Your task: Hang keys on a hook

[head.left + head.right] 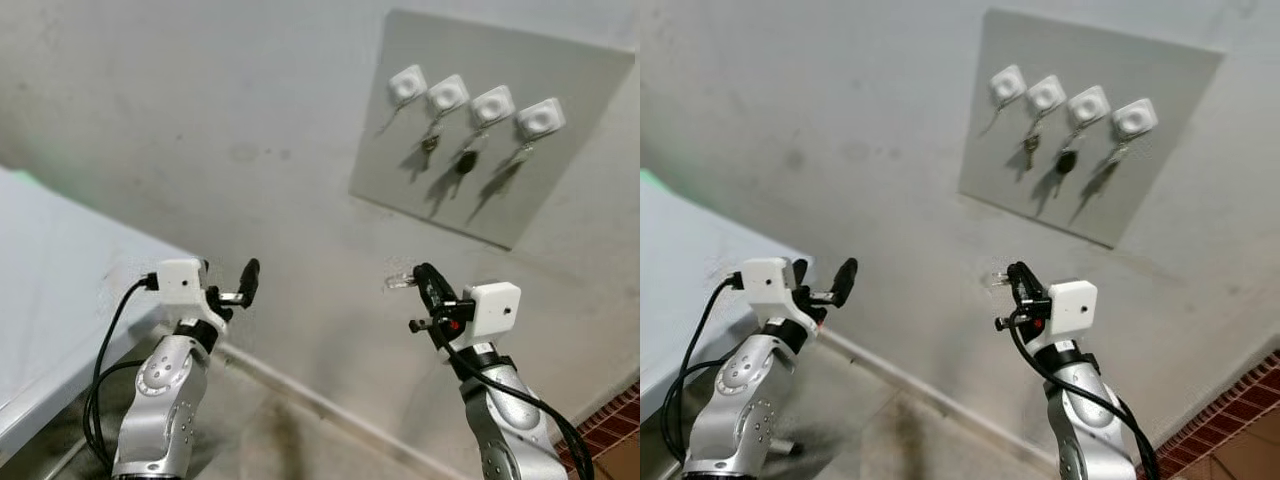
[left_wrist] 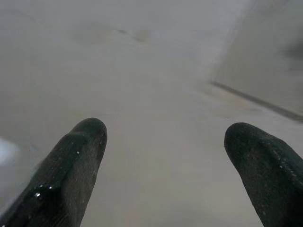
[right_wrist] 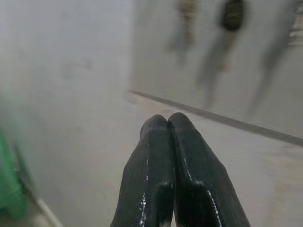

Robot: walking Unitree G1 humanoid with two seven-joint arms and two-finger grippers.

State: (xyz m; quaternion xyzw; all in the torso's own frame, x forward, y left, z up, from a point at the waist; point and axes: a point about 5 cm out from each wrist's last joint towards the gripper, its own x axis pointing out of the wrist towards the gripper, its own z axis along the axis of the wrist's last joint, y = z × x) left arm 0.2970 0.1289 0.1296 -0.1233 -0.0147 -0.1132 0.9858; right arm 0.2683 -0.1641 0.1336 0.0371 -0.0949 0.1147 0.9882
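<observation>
A grey board [image 1: 500,200] on the wall carries a row of white hooks. The leftmost hook [image 1: 407,84] is bare. Keys [image 1: 465,162] hang from the other three, one with a dark head. Below the board and well short of it, my right gripper [image 1: 428,285] is raised. Its fingers [image 3: 168,142] are pressed shut, and a small pale key-like piece [image 1: 398,283] sticks out at their tip. My left gripper [image 1: 240,290] is held up further left, facing the bare wall. It is open, with nothing between its fingers [image 2: 75,161].
A pale table [image 1: 60,290] runs along the left, close to my left arm. A baseboard [image 1: 300,395] lines the foot of the wall. Red-brown tiles [image 1: 610,430] show at the bottom right. Something green [image 3: 9,189] lies low by the wall.
</observation>
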